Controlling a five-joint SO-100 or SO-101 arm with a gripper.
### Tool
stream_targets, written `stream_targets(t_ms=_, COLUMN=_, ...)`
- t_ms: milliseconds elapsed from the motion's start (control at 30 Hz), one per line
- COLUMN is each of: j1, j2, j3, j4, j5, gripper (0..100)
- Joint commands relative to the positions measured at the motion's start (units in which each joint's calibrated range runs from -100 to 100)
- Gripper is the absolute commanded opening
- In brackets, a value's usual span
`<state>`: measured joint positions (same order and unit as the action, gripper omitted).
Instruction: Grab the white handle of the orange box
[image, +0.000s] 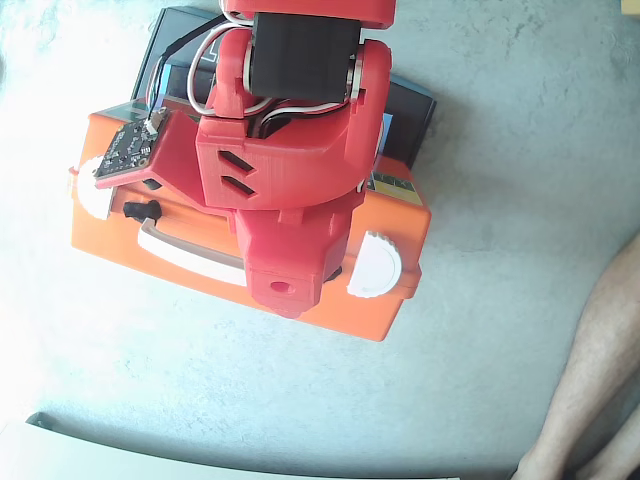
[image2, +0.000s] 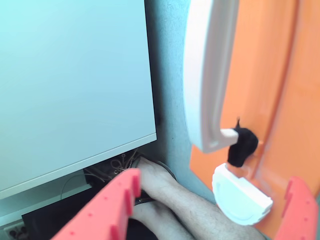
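End effector spread wide in the wrist view, both red fingers at the bottom edge, pinching nothing. White handle runs above the gap, apart from both fingers, mounted on the orange box. A white round latch sits between the fingers, nearer the right one. In the fixed view the red arm covers most of the box on the grey floor; handle shows left of the wrist.

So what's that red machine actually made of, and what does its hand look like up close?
The arm is chunky red plastic with slotted vents, a black motor block at the top, white and black cables looping beside it, and a small circuit board clipped on the side. Its hand has two flat coral-red fingers with ridged inner edges.
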<state>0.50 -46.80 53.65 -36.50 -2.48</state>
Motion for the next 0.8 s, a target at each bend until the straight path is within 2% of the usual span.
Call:
stream_targets(t_ms=0, j1=-0.2, j2=1.5, j3=1.5, j4=0.2, j5=0.0, gripper=36)
stream_targets(t_ms=133, j1=0.5, j2=1.6, j3=0.9, j4=0.2, j5=0.0, gripper=35)
stream_targets(t_ms=367, j1=11.2, j2=1.6, j3=1.3, j4=0.1, j5=-2.3, gripper=36)
stream_targets(t_ms=567, j1=5.0, j2=1.7, j3=0.8, j4=0.1, j5=-1.9, gripper=36)
stream_targets(t_ms=767, j1=-0.7, j2=1.7, j3=0.8, j4=0.7, j5=1.0, gripper=35)
